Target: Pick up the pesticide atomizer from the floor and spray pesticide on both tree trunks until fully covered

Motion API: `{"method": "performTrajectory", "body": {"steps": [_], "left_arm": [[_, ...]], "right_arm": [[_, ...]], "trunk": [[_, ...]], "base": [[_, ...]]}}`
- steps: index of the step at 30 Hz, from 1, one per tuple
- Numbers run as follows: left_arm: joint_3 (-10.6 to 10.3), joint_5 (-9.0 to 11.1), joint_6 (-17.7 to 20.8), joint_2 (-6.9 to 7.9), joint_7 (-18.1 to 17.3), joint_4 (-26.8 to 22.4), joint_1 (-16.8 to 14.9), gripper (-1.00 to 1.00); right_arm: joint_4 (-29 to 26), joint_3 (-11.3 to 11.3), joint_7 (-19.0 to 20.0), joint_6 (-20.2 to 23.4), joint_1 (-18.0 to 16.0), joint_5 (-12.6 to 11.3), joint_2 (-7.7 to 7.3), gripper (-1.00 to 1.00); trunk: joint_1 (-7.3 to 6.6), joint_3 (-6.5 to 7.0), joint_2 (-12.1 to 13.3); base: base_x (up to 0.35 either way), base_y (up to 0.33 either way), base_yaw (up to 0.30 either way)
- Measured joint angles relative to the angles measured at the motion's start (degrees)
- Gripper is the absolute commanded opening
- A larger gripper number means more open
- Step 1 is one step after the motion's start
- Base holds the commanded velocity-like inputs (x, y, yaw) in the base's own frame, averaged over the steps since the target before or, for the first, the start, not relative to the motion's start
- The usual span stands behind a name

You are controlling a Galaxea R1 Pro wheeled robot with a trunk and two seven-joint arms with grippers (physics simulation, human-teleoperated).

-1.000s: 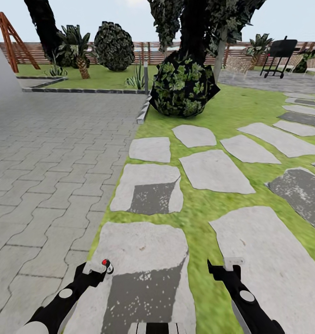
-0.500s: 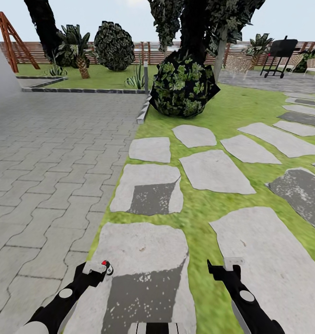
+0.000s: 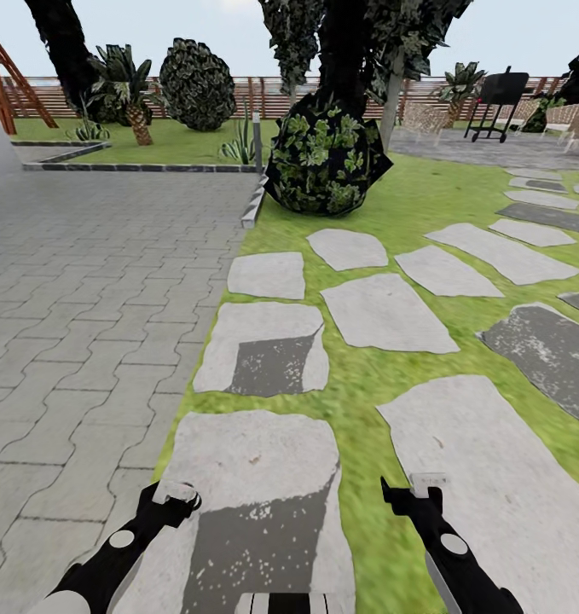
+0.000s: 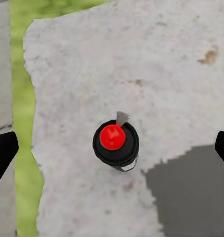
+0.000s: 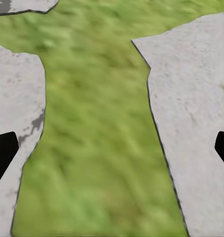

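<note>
The pesticide atomizer (image 4: 115, 143) is a black can with a red cap, standing upright on a grey stone slab (image 4: 156, 64), seen from straight above in the left wrist view. My left gripper (image 3: 176, 495) hangs over it, open, its black fingertips (image 4: 3, 155) wide apart on either side and not touching it. My right gripper (image 3: 417, 490) is open over a strip of grass (image 5: 97, 138) between two slabs, holding nothing. Far ahead a pale trunk (image 3: 392, 107) rises behind a round bush (image 3: 326, 153). I cannot tell whether it is one of the two trees.
Stepping slabs (image 3: 387, 311) lie across the lawn ahead and to the right. Grey brick paving (image 3: 93, 273) covers the left side. A slatted wooden fence (image 3: 272, 98), dark leafy trees (image 3: 344, 51) and a black grill (image 3: 494, 102) stand at the back.
The whole head view has shifted a little to the left, so the camera moved. The red cap that showed beside my left gripper's tip is now hidden under it.
</note>
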Motion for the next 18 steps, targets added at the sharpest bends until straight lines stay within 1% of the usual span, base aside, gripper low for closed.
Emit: {"method": "performTrajectory", "body": {"steps": [5, 13, 18], "left_arm": [[0.0, 0.1, 0.0, 0.02, 0.0, 0.0, 0.0, 1.0], [-0.1, 0.1, 0.0, -0.03, 0.0, 0.0, 0.0, 1.0], [-0.1, 0.1, -0.1, 0.03, 0.0, 0.0, 0.0, 1.0]], "right_arm": [[0.0, -0.1, 0.0, 0.0, 0.0, 0.0, 0.0, 1.0], [0.0, -0.1, 0.0, 0.0, 0.0, 0.0, 0.0, 1.0], [0.1, 0.0, 0.0, 0.1, 0.0, 0.0, 0.0, 1.0]], "trunk": [[0.13, -1.23, -0.1], [0.34, -3.66, -0.2], [0.34, -4.05, -0.2]], "base": [[0.0, 0.0, -0.002], [0.0, 0.0, 0.0], [0.0, 0.0, 0.0]]}}
